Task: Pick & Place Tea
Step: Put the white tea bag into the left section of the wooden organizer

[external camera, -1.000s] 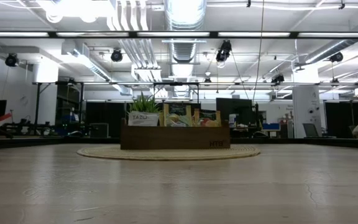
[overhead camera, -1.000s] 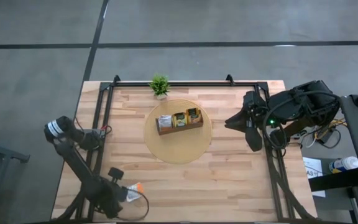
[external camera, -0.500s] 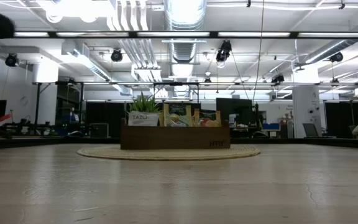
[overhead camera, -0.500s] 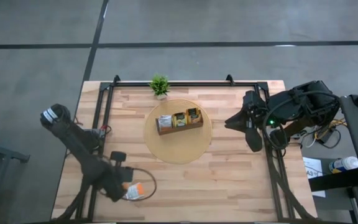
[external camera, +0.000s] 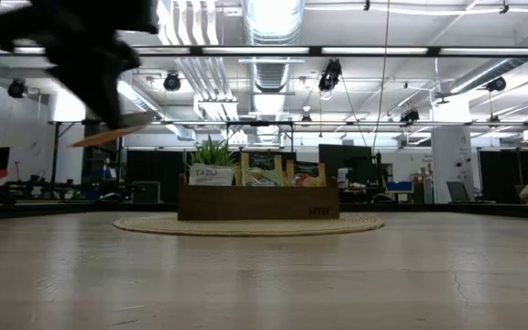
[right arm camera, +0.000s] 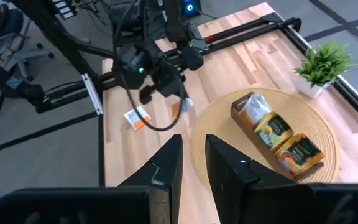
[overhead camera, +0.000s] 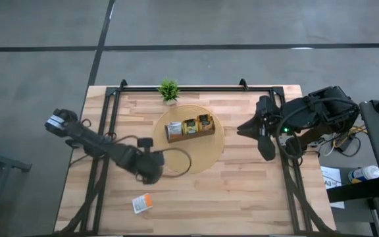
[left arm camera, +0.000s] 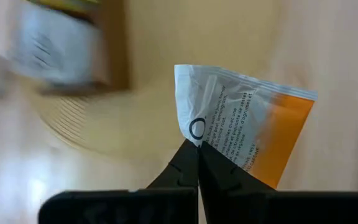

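The left hand [left arm camera: 197, 163] is clamped on a white-and-orange tea packet [left arm camera: 247, 124], carried in the air over the surface [overhead camera: 242, 197] near the round mat's [overhead camera: 196, 164] edge. A second packet [overhead camera: 142, 203] lies alone by the near edge, with bare wood around it. More tea is stood in the brown tray [overhead camera: 189, 133] on the mat. The right hand [right arm camera: 193, 163], fingers slightly apart and empty, is kept at the right edge. The left hand is blurred in the high view.

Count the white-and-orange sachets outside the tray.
2. The held sachet is pinched in the left hand, above the table beside the mat. The loose sachet lies flat on the table's left side, apart from the mat. The tray may hide more.
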